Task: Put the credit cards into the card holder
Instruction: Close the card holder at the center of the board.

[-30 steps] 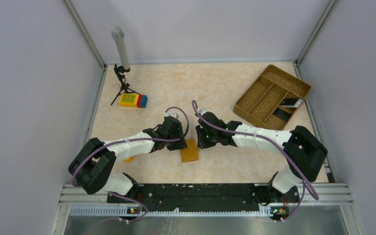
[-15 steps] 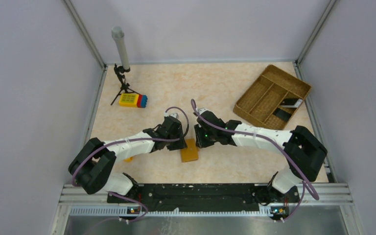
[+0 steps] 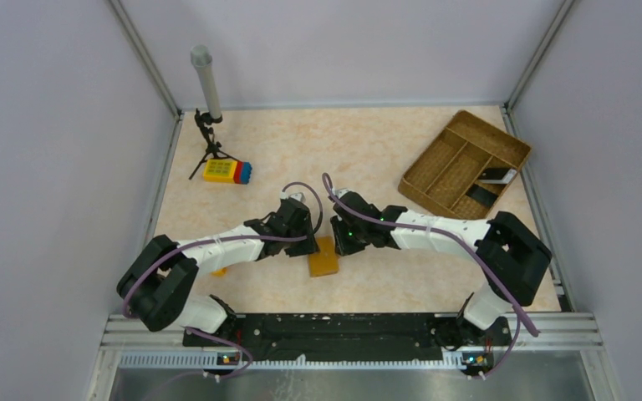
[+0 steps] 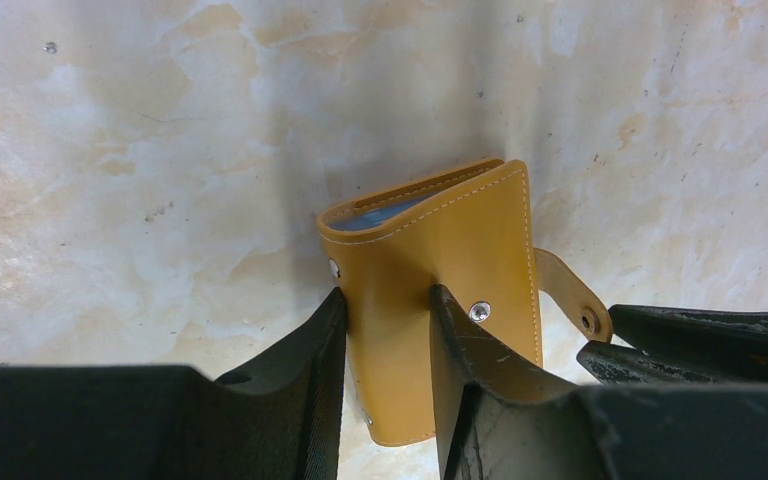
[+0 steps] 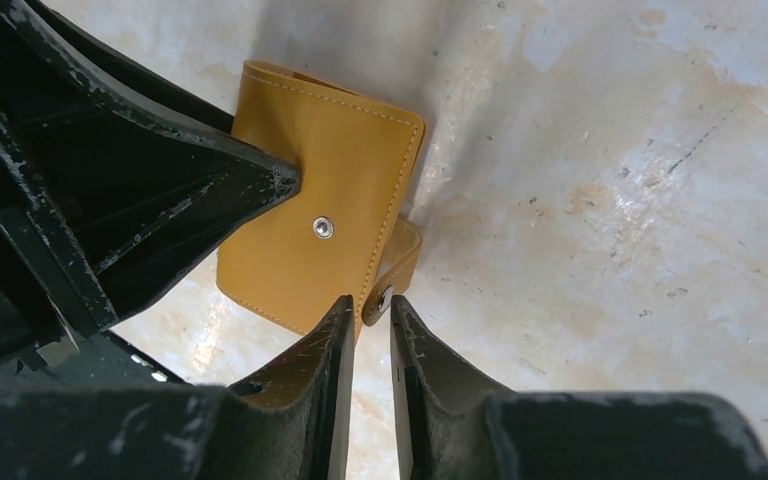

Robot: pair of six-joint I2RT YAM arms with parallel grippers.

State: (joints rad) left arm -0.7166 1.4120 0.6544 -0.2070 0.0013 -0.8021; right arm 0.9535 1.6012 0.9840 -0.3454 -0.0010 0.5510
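The card holder [image 4: 460,240] is an orange-tan leather wallet lying on the table [image 3: 324,259] between the two arms. My left gripper [image 4: 388,295] is shut on its left part, one finger at the folded edge and the other on the front face beside the snap stud. A light blue credit card [image 4: 380,215] shows as a thin edge inside the fold. My right gripper [image 5: 370,300] is closing on the strap tab [image 5: 388,290] at the card holder's side. Two dark credit cards [image 3: 495,175] [image 3: 478,196] lie in the woven tray.
The brown woven compartment tray [image 3: 435,167] sits at the back right. A yellow, red and blue toy block [image 3: 227,171] and a small tripod with a grey tube [image 3: 207,109] stand at the back left. Grey walls close in three sides.
My right arm has edged a little to the left, toward the card holder. The left arm and the card holder stay where they were.
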